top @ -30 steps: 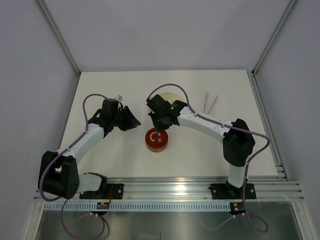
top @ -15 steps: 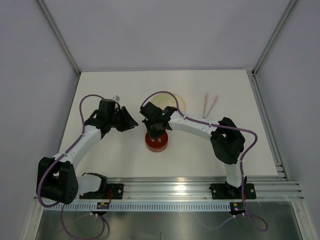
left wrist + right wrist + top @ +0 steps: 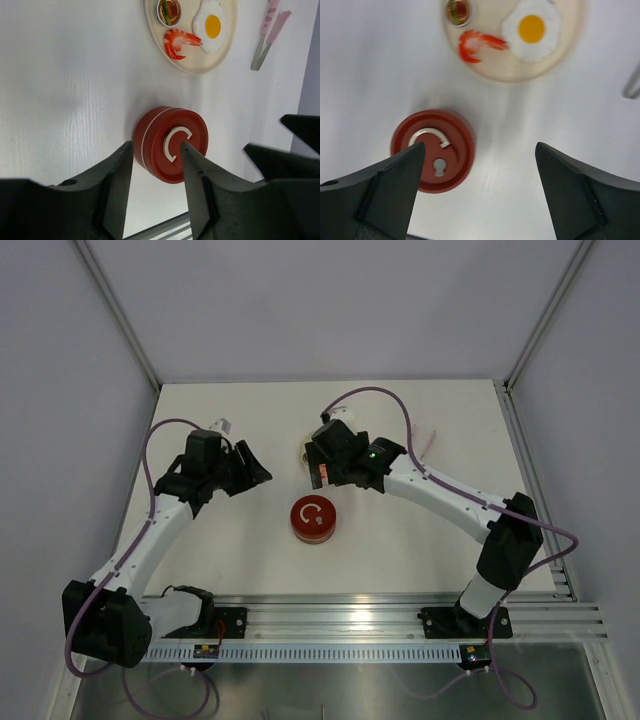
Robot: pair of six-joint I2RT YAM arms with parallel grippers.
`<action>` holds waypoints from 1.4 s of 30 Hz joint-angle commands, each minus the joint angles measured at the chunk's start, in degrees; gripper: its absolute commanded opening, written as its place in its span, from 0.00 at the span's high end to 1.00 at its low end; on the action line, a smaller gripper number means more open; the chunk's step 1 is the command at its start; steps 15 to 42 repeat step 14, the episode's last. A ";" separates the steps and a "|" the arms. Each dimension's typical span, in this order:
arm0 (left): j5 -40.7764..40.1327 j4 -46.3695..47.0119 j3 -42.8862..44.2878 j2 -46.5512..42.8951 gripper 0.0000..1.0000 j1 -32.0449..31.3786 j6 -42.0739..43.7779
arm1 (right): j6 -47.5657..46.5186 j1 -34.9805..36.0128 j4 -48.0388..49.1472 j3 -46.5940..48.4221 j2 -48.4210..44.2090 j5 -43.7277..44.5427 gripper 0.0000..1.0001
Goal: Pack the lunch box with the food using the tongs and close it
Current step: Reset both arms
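Observation:
The lunch box stands at the table's middle with its red lid on; a white curved handle and a grey knob show on it. The food lies on a pale plate behind it: a fried egg, a red-and-white curled piece and a small cup with brown filling. The tongs lie on the table right of the plate. My left gripper hangs left of the box, its jaws a little apart and empty. My right gripper is wide open and empty, above the table between box and plate.
In the top view my right arm covers most of the plate. Grey walls close off the back and sides, and a metal rail runs along the near edge.
My right gripper was shut and above the lid; it has lifted back toward the plate and opened wide. My left gripper has parted slightly and drawn back to the left.

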 commanded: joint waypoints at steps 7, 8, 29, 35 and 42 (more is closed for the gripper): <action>-8.48 -8.06 7.57 -2.61 0.04 0.29 8.27 | 7.85 -3.50 0.21 -10.94 -12.49 20.74 0.00; -8.83 -9.02 8.01 -2.52 0.01 0.38 9.23 | 8.29 -3.41 -0.23 -11.47 -13.63 21.18 0.01; -10.77 -11.75 11.53 -1.99 0.01 0.38 11.08 | 11.02 -3.58 -1.20 -15.51 -17.06 22.94 0.00; -10.77 -11.75 11.53 -1.99 0.01 0.38 11.08 | 11.02 -3.58 -1.20 -15.51 -17.06 22.94 0.00; -10.77 -11.75 11.53 -1.99 0.01 0.38 11.08 | 11.02 -3.58 -1.20 -15.51 -17.06 22.94 0.00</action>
